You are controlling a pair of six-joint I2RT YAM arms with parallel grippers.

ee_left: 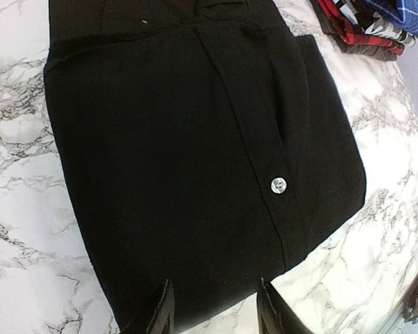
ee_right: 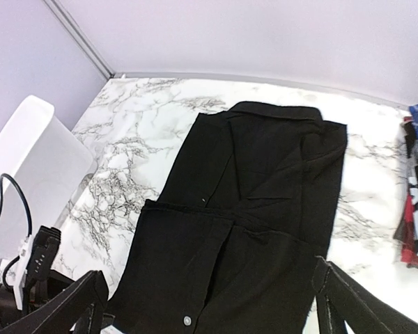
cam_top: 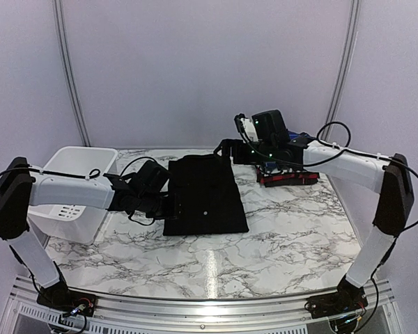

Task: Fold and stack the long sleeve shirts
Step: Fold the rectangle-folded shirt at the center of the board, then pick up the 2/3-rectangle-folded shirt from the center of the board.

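A plain black long sleeve shirt (cam_top: pixel 203 195) lies folded flat on the marble table, one white button (ee_left: pixel 277 185) showing. My left gripper (cam_top: pixel 168 203) sits low at its left edge; its fingers (ee_left: pixel 164 309) stand apart over the cloth's near edge and clamp nothing. Hovering above the shirt's far end, my right gripper (cam_top: pixel 228 149) is wide open and empty. The right wrist view looks down on the far part of the black shirt (ee_right: pixel 244 229) between its spread fingers (ee_right: pixel 338 296). Folded plaid shirts (cam_top: pixel 289 174) are stacked at the back right, red and blue-and-white (ee_left: pixel 376 24).
A white plastic basket (cam_top: pixel 75 189) stands at the table's left edge, behind my left arm, and also shows in the right wrist view as the basket (ee_right: pixel 28 167). Bare marble (cam_top: pixel 292 236) lies to the right of and in front of the black shirt.
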